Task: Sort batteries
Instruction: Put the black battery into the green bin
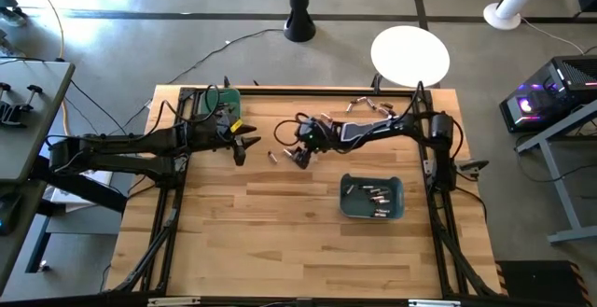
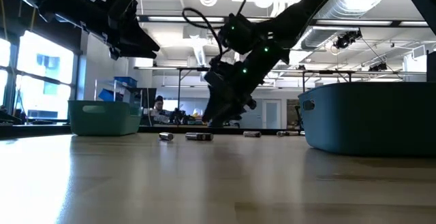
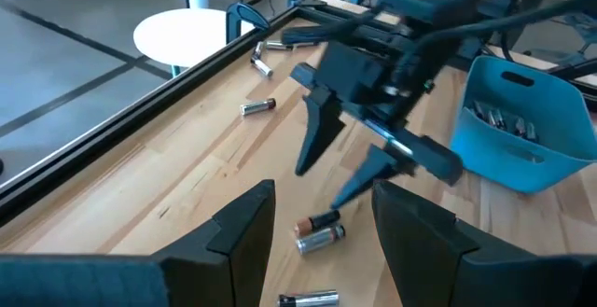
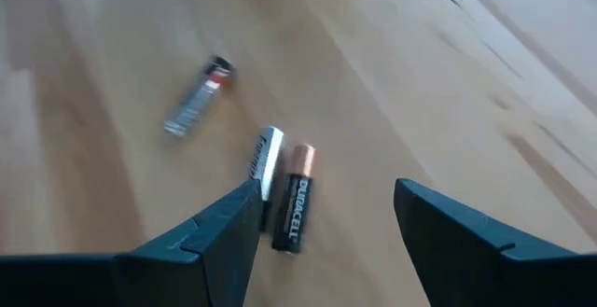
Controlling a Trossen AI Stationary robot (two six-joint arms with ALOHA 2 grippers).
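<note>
Two batteries lie side by side on the wood: a silvery one and a black-and-copper one. My right gripper hovers open just above them, slanting down, touching neither. A third silvery battery lies a little beyond. More batteries lie scattered near the far edge, and several lie in the blue bin. My left gripper stands open above the table to the left of the pair, with nothing between its fingers.
A green bin stands at the table's far left corner. The blue bin's wall rises close at the right in the low view. A round white stool stands beyond the far edge. Bare wood stretches along the near half.
</note>
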